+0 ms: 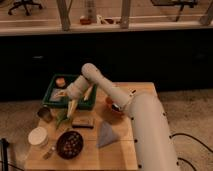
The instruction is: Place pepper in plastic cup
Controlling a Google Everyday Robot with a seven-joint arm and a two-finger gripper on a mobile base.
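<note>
When locating the tool (69,100), look to the near edge of the green bin (52,89) at the far left of the worktop (100,159), at the end of the arm reaching in from the right. The fingers are apart; treat the tool's state as open. Note the pale yellow elongated finger of the tool, slanting over the bin's near rim; do not confuse with the task's thing.

Find the pepper (62,118) on the worktop just near of the bin, beside and below the tool, between the plastic cup (44,114) on the left and a dark flat block (82,122) on the right. Cannot tell whether touching the tool.

Expect a light, fairly stiff body with smooth, probably slippery skin, likely to roll or squirt out under an off-centre pinch. Take hold across the thickest part near mid-length, closing across the narrow width, not along the length. Apply moderate force only; avoid bruising.

Carry left over a short distance to the cup and release low over the opening, tip downward. Keep clear of the dark bowl (70,144) and the white round lid (38,136) nearer the front.
</note>
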